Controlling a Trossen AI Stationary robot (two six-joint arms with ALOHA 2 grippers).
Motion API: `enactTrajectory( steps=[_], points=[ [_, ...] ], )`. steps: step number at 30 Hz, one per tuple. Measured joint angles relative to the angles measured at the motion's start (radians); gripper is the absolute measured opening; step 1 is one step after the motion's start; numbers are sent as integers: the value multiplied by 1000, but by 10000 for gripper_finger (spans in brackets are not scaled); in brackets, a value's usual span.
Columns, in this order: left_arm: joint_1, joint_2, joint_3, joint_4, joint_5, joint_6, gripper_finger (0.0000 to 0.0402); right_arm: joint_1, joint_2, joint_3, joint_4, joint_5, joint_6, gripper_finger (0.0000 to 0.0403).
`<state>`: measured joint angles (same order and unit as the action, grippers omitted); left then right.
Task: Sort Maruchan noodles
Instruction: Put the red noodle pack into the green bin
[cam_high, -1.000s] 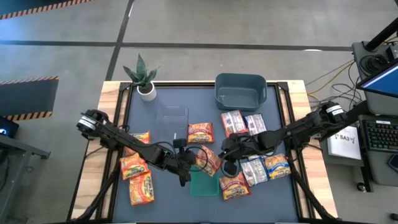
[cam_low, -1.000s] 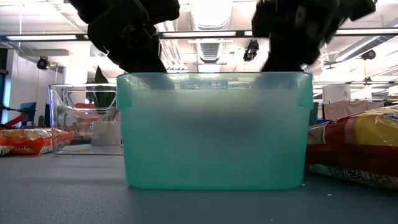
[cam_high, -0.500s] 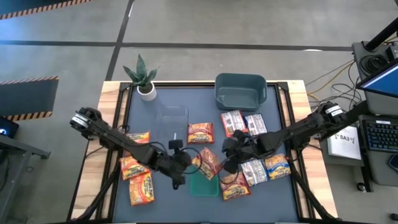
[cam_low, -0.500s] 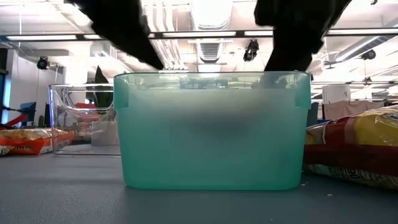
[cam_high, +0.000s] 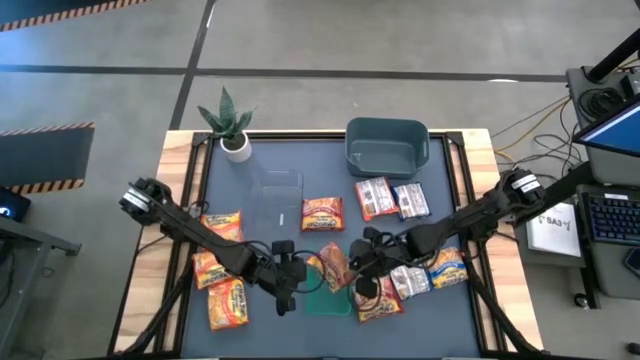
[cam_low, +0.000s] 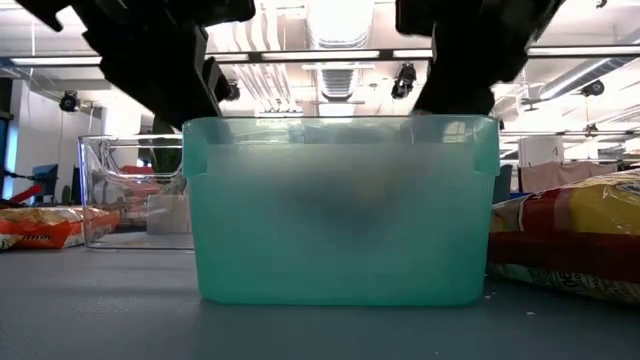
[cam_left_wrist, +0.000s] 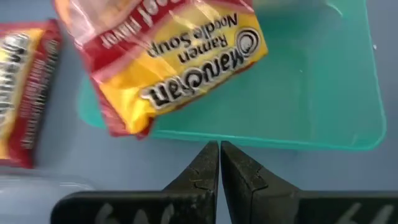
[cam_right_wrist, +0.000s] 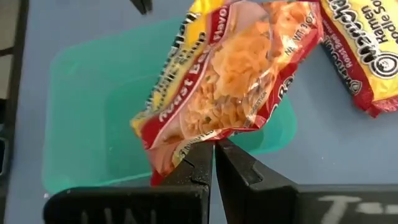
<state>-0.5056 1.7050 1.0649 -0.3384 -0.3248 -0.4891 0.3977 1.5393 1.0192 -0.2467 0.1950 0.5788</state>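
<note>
My right gripper (cam_high: 358, 264) is shut on an orange-red and yellow noodle packet (cam_high: 334, 265) above the far rim of the green tub (cam_high: 328, 297). My left gripper (cam_high: 287, 274), shut and holding nothing, hangs just left of the tub; in its wrist view the shut fingertips (cam_left_wrist: 219, 152) point at the tub's wall (cam_left_wrist: 267, 134) below the packet (cam_left_wrist: 180, 68). Other packets lie flat on the table: orange ones at left (cam_high: 220, 268), silver ones (cam_high: 392, 198) and a blue-yellow one (cam_high: 447, 267) at right. My right gripper pinches the packet's edge (cam_right_wrist: 198, 142) between its two fingers, coming from the table's right and slanting down. The packet is tilted over the green tub (cam_right_wrist: 93, 124). I cannot tell whether it touches the rim.
A clear bin (cam_high: 276, 196) and a grey-blue bin (cam_high: 387, 146) stand toward the far edge, with a potted plant (cam_high: 232, 128) at the far left corner. An orange packet (cam_high: 322, 213) lies mid-table, and more packets (cam_high: 378, 300) crowd the tub's right side.
My right gripper has moved a little toward the near edge, keeping the orange-red packet above the tub's far rim. My left gripper has drawn back leftward and toward the near edge, away from the packet.
</note>
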Motion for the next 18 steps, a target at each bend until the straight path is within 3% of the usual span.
enactTrajectory(
  steps=[9, 18],
  points=[
    [-8, 24, -2, 58, 10, 8, 0, 39, 163, 132, -20, -68, -13, 8],
    [-24, 8, -2, 36, -5, -1, 0, 47, 153, 287, -261, -10, -72, 8]
  ],
)
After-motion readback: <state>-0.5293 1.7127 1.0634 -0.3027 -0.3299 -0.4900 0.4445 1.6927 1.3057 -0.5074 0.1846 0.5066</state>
